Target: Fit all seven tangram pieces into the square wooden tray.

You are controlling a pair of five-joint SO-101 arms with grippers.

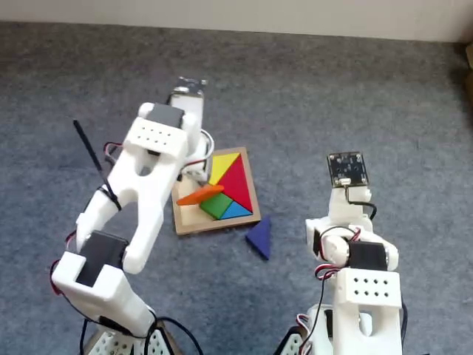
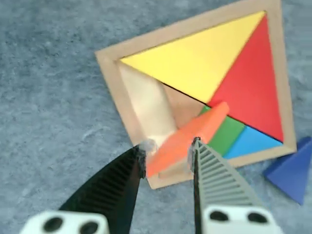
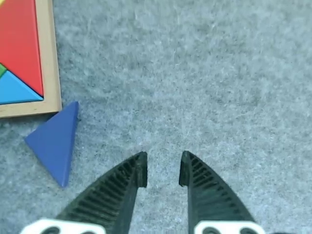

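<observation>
The square wooden tray (image 1: 249,183) (image 2: 109,78) lies mid-table holding a yellow triangle (image 2: 195,58), a red triangle (image 2: 248,87), a green piece (image 2: 228,136) and a light blue triangle (image 2: 251,142). My left gripper (image 2: 168,148) is part open above an orange piece (image 1: 201,195) (image 2: 187,136), resting tilted over the tray's bare part. A dark blue triangle (image 1: 260,237) (image 3: 53,139) (image 2: 292,170) lies on the carpet just outside the tray. My right gripper (image 3: 162,168) stands open above bare carpet, to the side of that triangle.
Grey carpet (image 1: 332,89) covers the whole table. The left arm (image 1: 140,192) hangs over the tray's left side. The right arm (image 1: 355,251) sits at the lower right with open carpet around it.
</observation>
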